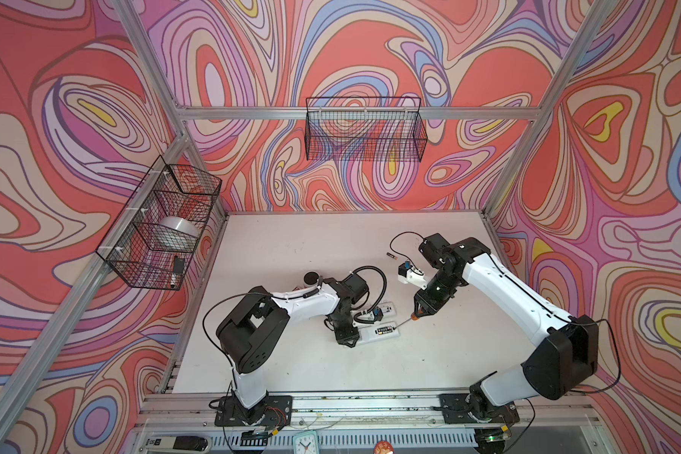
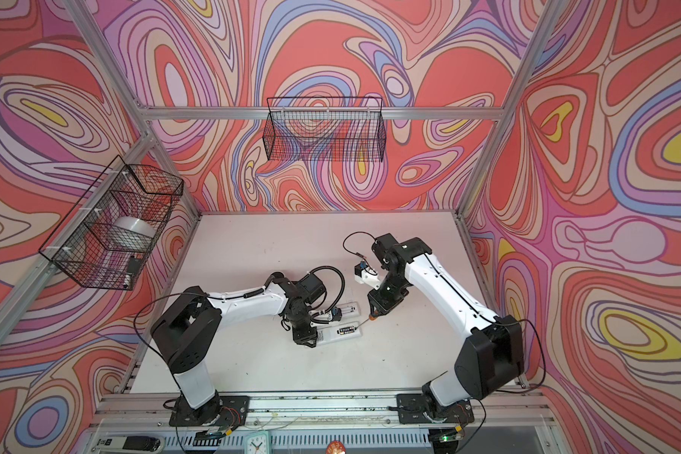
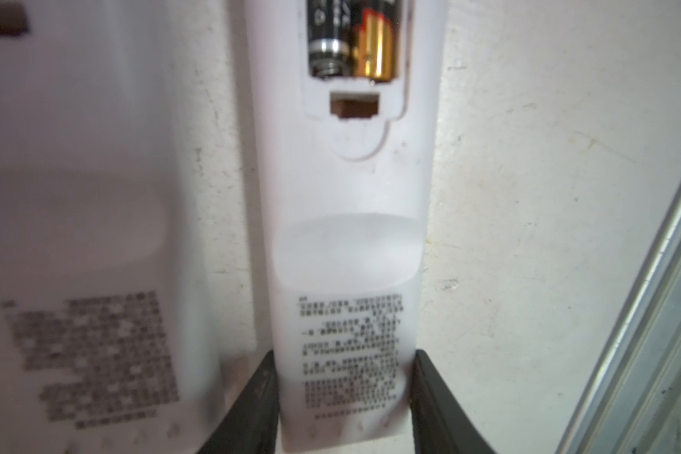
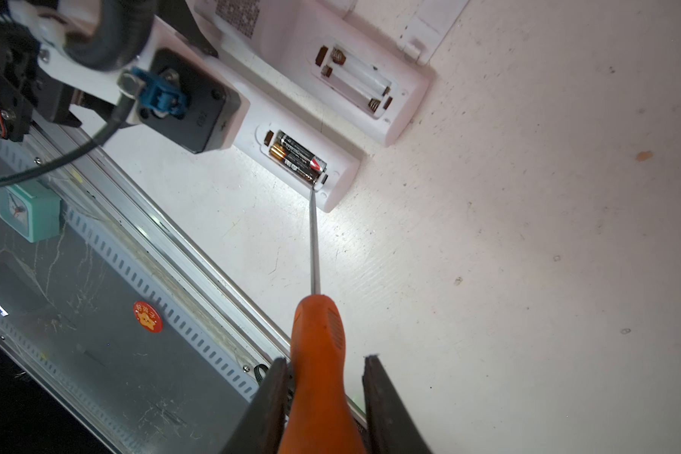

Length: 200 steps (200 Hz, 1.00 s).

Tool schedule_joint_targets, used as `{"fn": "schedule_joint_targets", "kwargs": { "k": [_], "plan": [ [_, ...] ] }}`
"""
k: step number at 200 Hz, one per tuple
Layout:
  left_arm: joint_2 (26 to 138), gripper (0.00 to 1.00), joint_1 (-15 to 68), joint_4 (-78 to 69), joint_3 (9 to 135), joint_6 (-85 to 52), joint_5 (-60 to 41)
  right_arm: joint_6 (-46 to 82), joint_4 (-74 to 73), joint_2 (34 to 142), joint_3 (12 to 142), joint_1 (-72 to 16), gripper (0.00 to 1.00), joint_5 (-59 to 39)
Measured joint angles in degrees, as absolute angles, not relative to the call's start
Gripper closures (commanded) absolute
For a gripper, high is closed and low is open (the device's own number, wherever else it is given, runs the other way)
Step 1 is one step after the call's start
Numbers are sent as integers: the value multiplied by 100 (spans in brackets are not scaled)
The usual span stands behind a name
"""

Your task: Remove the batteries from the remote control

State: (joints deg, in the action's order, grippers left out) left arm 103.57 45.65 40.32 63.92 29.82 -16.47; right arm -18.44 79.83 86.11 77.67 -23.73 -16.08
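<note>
Two white remotes lie back-up side by side. The nearer remote control [image 1: 388, 333] [image 2: 345, 332] [image 3: 346, 177] [image 4: 343, 169] has its compartment open, and two black-and-gold batteries [image 4: 297, 157] [image 3: 354, 43] sit in it. My left gripper [image 3: 345, 359] [image 1: 350, 340] [image 2: 307, 340] is shut on this remote's printed end. My right gripper [image 4: 326, 361] [image 1: 419, 310] [image 2: 376, 312] is shut on an orange-handled screwdriver [image 4: 319, 334] [image 1: 405, 322]. The screwdriver's tip rests at the batteries' end by the compartment wall. One loose battery [image 1: 393, 256] lies on the table farther back.
The second remote [image 4: 370, 78] [image 1: 386, 308] [image 3: 75, 157] has an empty compartment, and a white lid [image 4: 429, 27] lies beside it. A black round object [image 1: 312, 277] sits behind my left arm. Wire baskets [image 1: 162, 224] [image 1: 364, 129] hang on the walls. A metal rail [image 4: 154, 243] and a clock [image 4: 28, 214] edge the front.
</note>
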Motion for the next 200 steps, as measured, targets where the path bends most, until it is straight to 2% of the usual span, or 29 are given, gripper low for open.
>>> {"fn": "schedule_joint_targets", "kwargs": {
  "k": [142, 200],
  "plan": [
    [10379, 74, 4565, 4058, 6416, 2982, -1649, -1726, 7749, 8768, 7612, -2373, 89, -1608],
    [10394, 74, 4565, 4075, 6438, 2982, -1649, -1721, 7776, 9056, 7723, -2370, 91, -2088]
  ]
}}
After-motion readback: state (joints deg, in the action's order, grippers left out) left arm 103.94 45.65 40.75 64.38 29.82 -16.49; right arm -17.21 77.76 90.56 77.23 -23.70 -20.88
